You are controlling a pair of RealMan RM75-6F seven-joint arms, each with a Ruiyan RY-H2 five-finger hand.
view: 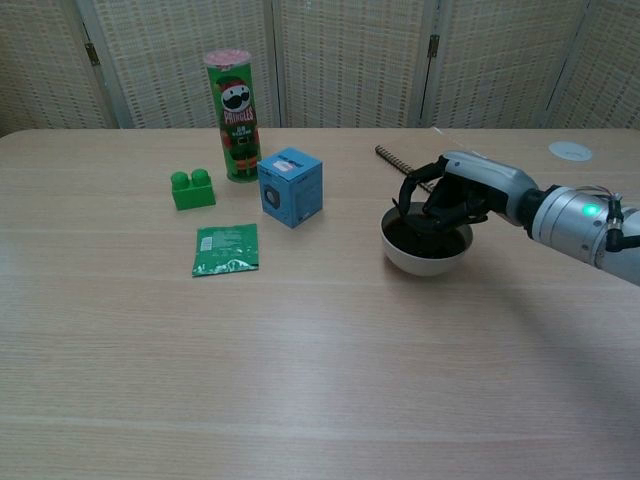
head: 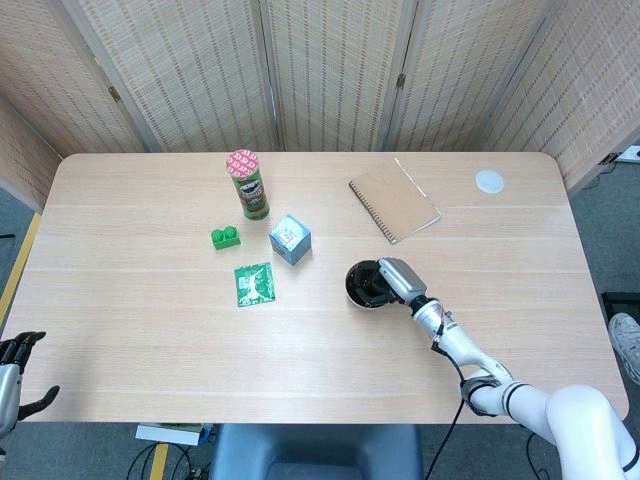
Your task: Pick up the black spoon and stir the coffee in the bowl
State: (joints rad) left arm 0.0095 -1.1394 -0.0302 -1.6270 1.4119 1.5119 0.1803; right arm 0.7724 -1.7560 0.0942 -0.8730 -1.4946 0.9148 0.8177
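1. In the head view, the bowl (head: 362,284) sits on the table (head: 150,330), a bit right of the middle. It is white outside and full of dark coffee.
2. The right hand (head: 392,277) is over the right side of the bowl, with its dark fingers curled down over the rim. The black spoon is too small and dark to pick out here.
3. The left hand (head: 14,362) shows at the bottom left corner, off the table, holding nothing, with its fingers apart.
4. A blue box (head: 289,239), a green packet (head: 253,284), a green block (head: 226,236) and a chip can (head: 247,185) stand to the left of the bowl. A brown notebook (head: 394,200) lies behind it.
5. In the chest view, the bowl (view: 425,257) is round and white, and the coffee (view: 420,237) looks almost black.
6. The right hand (view: 450,200) hangs just over the coffee, with its fingers (view: 408,195) closed around a thin black spoon (view: 402,214) that points down into the bowl.
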